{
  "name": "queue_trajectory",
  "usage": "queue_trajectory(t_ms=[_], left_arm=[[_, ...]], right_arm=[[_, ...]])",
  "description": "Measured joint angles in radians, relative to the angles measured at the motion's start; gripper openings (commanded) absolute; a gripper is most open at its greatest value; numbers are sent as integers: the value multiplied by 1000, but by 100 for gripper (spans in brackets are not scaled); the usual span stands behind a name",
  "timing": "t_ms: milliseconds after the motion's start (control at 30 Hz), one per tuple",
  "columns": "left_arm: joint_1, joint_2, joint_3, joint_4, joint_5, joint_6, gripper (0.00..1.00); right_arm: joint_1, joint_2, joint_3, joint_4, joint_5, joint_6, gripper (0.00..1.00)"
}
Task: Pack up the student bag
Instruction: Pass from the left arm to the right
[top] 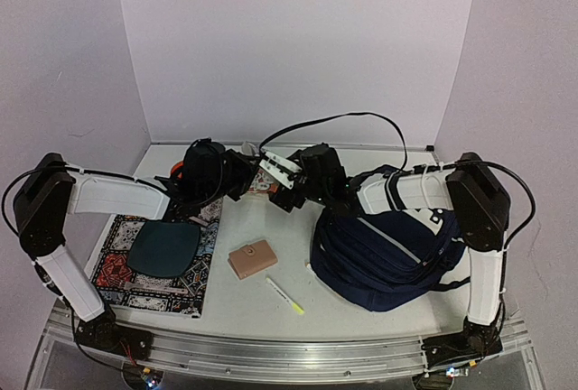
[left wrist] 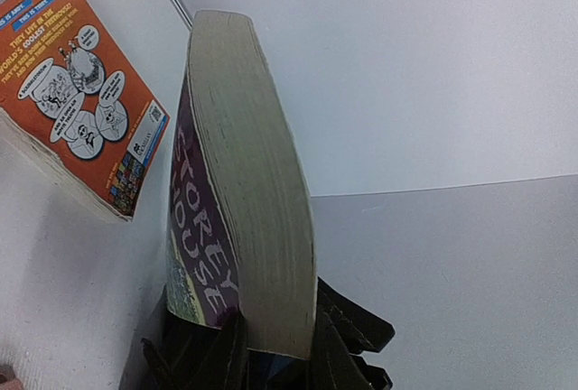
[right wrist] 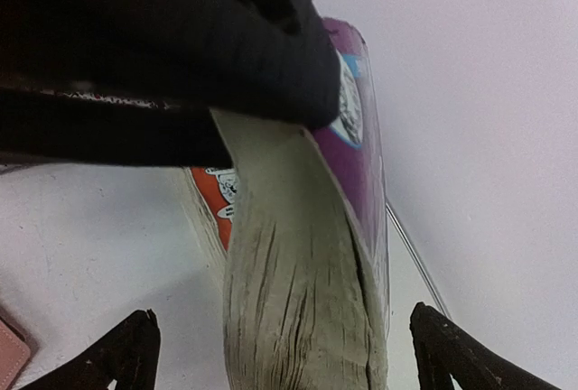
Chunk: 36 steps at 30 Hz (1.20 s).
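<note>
Early stage, by judgement: the student bag lies at four o'clock, with wallet and pen unpacked at six. The left gripper clamps a purple book at twelve o'clock; the right gripper straddles it, fingers wide apart.

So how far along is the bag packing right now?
Done: nothing visibly packed in the navy-blue fabric backpack. In hand: left gripper shut on a thick purple paperback book, open right gripper straddling it. Left: orange paperback, tan wallet, white-and-yellow pen, patterned cloth, dark teal oval item, all outside the bag.
</note>
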Motion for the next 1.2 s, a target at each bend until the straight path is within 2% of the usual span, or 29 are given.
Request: queue_trajectory(t_ms=[133, 400, 500, 567, 733, 1000, 1200], left_arm=[[1, 0, 0, -19, 1, -11, 0], [1, -5, -5, -28, 8, -54, 0], [1, -10, -9, -27, 17, -63, 13], [1, -15, -15, -27, 25, -72, 22], [6, -59, -49, -22, 75, -90, 48], [123, -176, -93, -6, 178, -104, 77], [177, -171, -95, -40, 323, -100, 89]], right_arm=[[-3, 30, 2, 32, 49, -13, 81], [1, 38, -27, 93, 109, -69, 39], [1, 29, -46, 113, 110, -82, 14], [1, 17, -62, 118, 105, -94, 2], [4, -33, -118, 116, 94, -130, 0], [15, -105, -221, 62, 94, -220, 0], [23, -135, -247, 42, 98, -266, 0]])
